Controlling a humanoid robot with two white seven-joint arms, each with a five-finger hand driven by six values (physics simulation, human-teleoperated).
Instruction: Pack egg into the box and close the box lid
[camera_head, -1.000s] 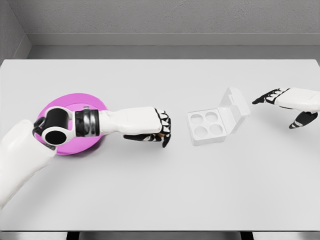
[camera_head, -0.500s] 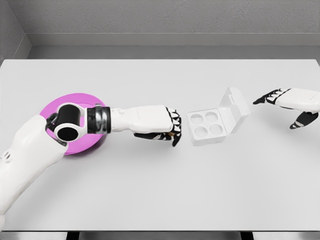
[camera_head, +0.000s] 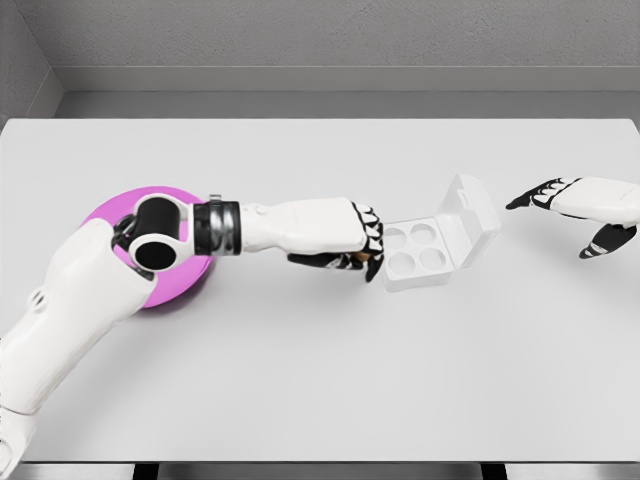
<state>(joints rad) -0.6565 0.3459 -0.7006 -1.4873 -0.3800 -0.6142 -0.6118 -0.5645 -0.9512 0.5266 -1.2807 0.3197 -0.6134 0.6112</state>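
The left arm comes in low and reaches across the table. It passes over a pink plate; what lies on the plate is hidden. The left hand is curled, with its fingers pointing down. A bit of tan egg shows under them. The fingertips touch the near left edge of the box. The box has four round cups, and all four are empty. Its clear lid stands open on the far right side. Just past the lid, the right hand hangs open and holds nothing.
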